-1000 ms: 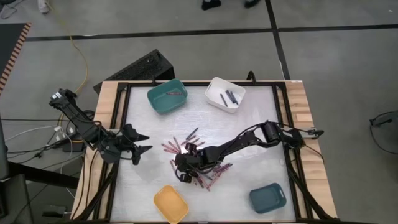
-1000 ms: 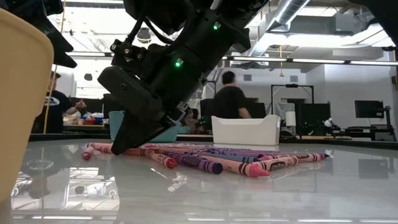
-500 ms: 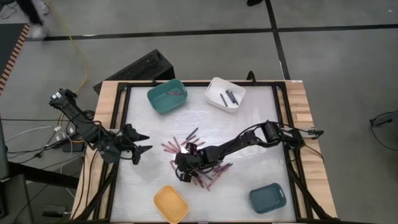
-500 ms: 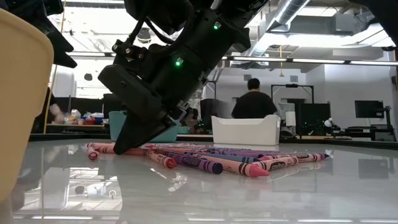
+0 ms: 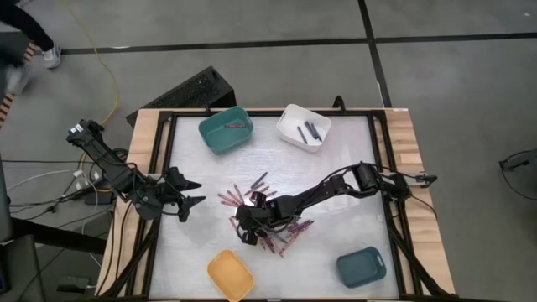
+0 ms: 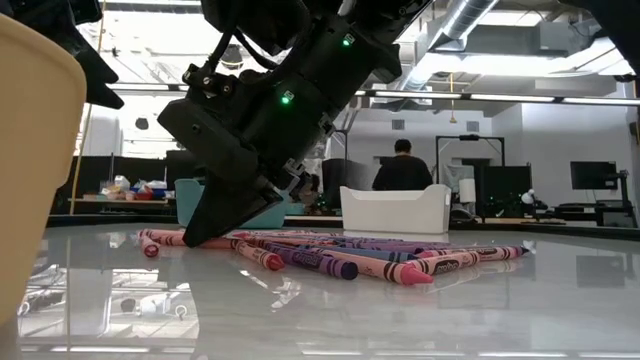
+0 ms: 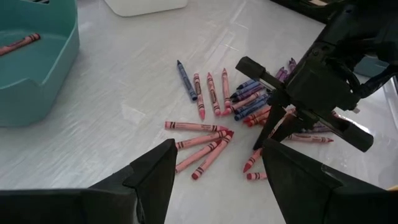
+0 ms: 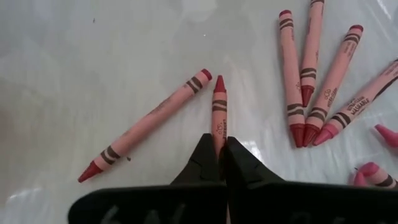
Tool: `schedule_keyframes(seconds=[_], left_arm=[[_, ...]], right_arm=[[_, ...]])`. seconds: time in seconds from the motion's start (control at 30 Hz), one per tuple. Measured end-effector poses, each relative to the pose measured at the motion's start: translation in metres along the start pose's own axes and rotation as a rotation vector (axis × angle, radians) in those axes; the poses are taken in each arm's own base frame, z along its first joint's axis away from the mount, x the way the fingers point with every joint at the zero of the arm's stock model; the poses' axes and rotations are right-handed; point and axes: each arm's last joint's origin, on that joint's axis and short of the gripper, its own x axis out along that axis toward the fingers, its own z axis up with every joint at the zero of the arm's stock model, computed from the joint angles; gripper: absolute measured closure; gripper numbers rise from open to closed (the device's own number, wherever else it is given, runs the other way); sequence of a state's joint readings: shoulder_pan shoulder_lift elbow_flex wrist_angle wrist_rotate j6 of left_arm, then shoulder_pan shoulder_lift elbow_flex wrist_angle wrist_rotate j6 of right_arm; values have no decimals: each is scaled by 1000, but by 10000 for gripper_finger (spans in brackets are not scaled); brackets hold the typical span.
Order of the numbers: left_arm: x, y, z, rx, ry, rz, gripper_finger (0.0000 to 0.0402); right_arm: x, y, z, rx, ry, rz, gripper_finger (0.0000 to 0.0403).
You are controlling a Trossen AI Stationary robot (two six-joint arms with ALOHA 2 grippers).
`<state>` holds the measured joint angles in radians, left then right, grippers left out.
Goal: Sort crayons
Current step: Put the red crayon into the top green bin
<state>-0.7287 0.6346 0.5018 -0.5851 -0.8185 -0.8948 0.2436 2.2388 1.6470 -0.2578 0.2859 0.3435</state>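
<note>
White tabletop [image 5: 336,176] with crayons [image 5: 277,220] scattered mid-table, between four bins.

At the pile's near-left edge, the right gripper [image 8: 217,163] is lowered to the surface, its fingers pinched on a red crayon [image 8: 219,109] lying flat; a pink crayon [image 8: 146,127] lies just beside it. The left gripper [image 5: 191,193] is held at the table's left side, well apart from the pile, its fingers [image 7: 152,177] spread and empty. A person [image 6: 402,170] is seen standing in the room behind.
</note>
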Motion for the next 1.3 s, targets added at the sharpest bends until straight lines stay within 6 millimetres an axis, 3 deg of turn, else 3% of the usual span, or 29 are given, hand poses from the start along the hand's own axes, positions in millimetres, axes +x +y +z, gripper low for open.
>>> schedule_keyframes(seconds=[0.53, 1.1, 1.3], left_arm=[[0, 0, 0, 5, 0, 1, 174], [0, 1, 0, 16, -1, 10, 174], [0, 1, 0, 25, -2, 11, 174]], right_arm=[[-19, -50, 40, 44, -101, -51, 400], [-16, -171, 82, 215, -323, -210, 400], [-18, -200, 90, 260, -399, -245, 400]])
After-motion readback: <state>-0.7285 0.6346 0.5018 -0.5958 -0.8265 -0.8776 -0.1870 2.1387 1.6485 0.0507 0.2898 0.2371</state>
